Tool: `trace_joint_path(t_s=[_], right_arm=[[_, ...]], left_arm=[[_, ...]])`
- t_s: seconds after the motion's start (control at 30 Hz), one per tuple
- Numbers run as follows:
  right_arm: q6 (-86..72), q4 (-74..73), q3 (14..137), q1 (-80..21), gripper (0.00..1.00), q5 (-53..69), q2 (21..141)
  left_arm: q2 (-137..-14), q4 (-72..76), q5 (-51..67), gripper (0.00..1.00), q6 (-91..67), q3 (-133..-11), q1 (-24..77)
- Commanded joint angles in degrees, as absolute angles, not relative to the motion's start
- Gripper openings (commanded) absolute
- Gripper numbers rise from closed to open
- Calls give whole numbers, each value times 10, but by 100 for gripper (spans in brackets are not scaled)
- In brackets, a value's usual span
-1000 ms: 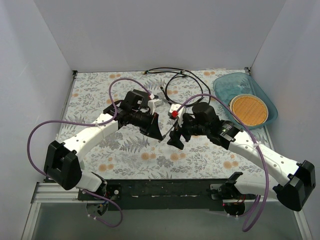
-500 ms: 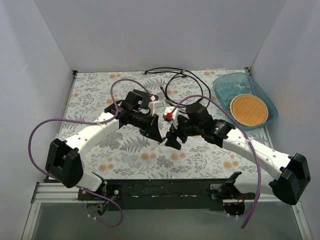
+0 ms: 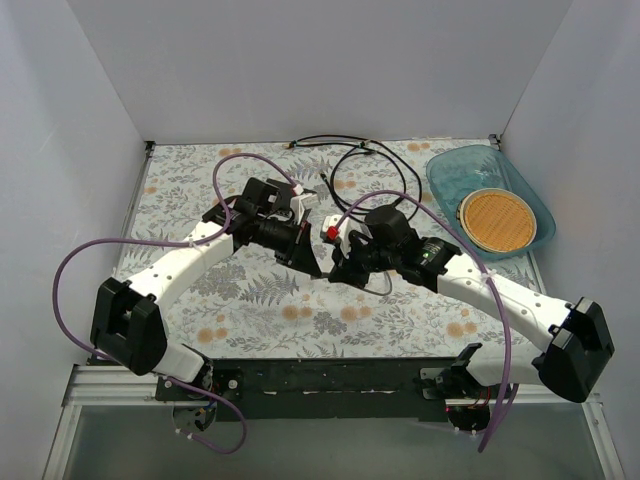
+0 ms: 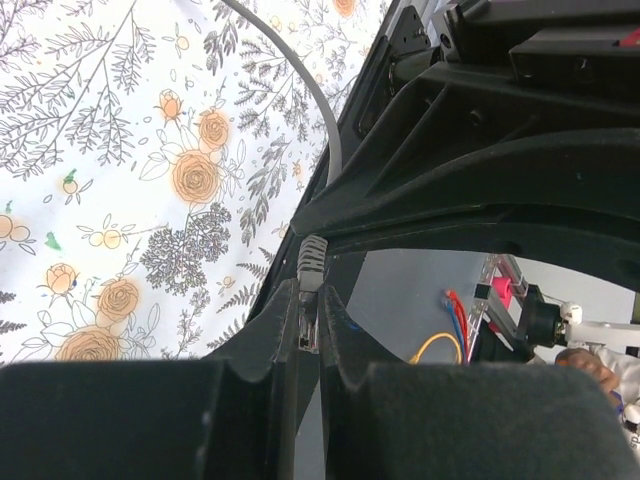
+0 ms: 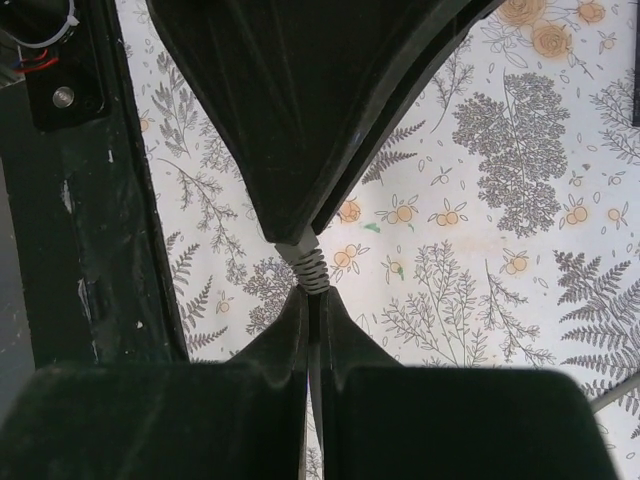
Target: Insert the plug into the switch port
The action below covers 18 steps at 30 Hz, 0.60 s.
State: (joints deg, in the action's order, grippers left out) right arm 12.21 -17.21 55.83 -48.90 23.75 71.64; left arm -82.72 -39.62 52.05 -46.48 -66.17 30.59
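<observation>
1. Top external: the left gripper (image 3: pixel 314 262) and right gripper (image 3: pixel 342 270) meet tip to tip above the middle of the flowered counter (image 3: pixel 250 300). I cannot pick out the switch.
2. Left wrist: the left gripper (image 4: pixel 308 308) is nearly closed, pinching the plug (image 4: pixel 311 258). Its grey cable (image 4: pixel 322 130) trails away.
3. Right wrist: the right gripper (image 5: pixel 312 300) is clamped on the plug (image 5: pixel 314 268) at its ribbed end. One gripper should probably let go first. Then line the plug up square with the port.
</observation>
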Motion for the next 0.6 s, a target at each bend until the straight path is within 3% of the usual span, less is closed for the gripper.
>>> trace_joint_path(t_s=[0.0, 0.03, 0.07, 0.2, 0.3, 0.57], right_arm=[[98, -128, 563, -493, 1, 211, 705], [84, -120, 559, -493, 1, 202, 696], [75, -114, 554, -493, 1, 182, 693], [33, -101, 552, -492, 1, 136, 687], [-9, -92, 551, -491, 1, 96, 686], [-102, -33, 519, -488, 1, 42, 656]], left_arm=[[-795, -353, 534, 1, -496, -687, 295], [-791, -345, 523, 9, -506, -686, 294], [-788, -336, 492, 36, -518, -681, 291], [-760, -257, 412, 70, -579, -653, 289], [-725, -188, 369, 74, -634, -615, 288], [-689, -100, 323, 72, -712, -569, 285]])
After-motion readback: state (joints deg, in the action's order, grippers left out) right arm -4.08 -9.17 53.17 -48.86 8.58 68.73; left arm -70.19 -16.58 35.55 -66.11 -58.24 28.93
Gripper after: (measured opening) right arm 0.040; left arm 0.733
